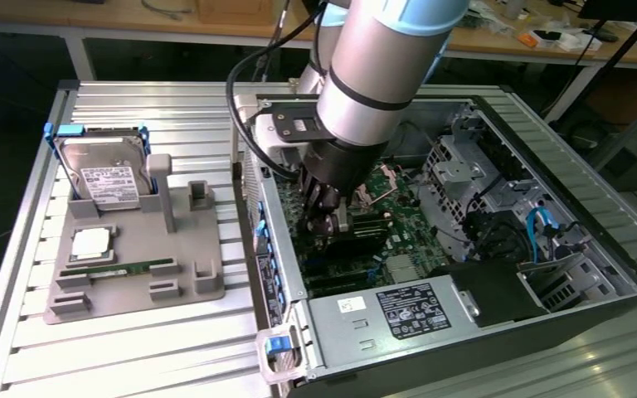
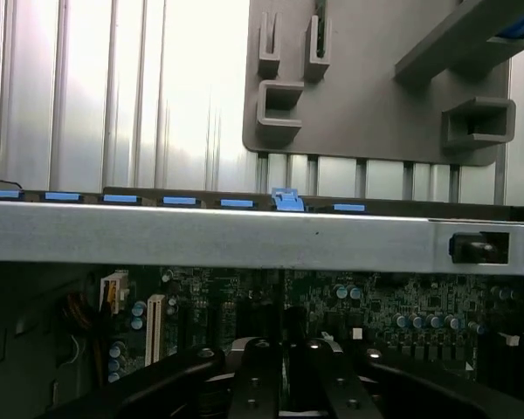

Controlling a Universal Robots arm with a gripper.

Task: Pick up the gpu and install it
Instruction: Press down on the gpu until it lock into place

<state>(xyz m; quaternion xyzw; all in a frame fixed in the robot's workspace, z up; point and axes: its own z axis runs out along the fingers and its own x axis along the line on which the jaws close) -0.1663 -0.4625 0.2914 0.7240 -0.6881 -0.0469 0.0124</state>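
My gripper (image 1: pixel 333 220) reaches down inside the open computer case (image 1: pixel 540 191), over the green motherboard (image 1: pixel 405 217). Its dark fingers are pressed close together on the upper edge of the gpu (image 1: pixel 355 241), a thin black card standing on edge against the board's slot area near the case's rear wall. In the wrist view the gripper (image 2: pixel 284 384) shows its two fingers (image 2: pixel 253 382) nearly touching, with the motherboard (image 2: pixel 402 305) just beyond them and the case's silver rim (image 2: pixel 244 240) across the view. The card's lower edge is hidden by the gripper.
A grey parts holder (image 1: pixel 130 286) lies on the slatted table at the exterior view's left, carrying a hard drive (image 1: pixel 109 178), a processor (image 1: pixel 89 242) and a green RAM stick (image 1: pixel 119 268). A power supply (image 1: pixel 407 311) and drive cages (image 1: pixel 463 178) crowd the case. The holder (image 2: pixel 375 87) lies beyond the rim.
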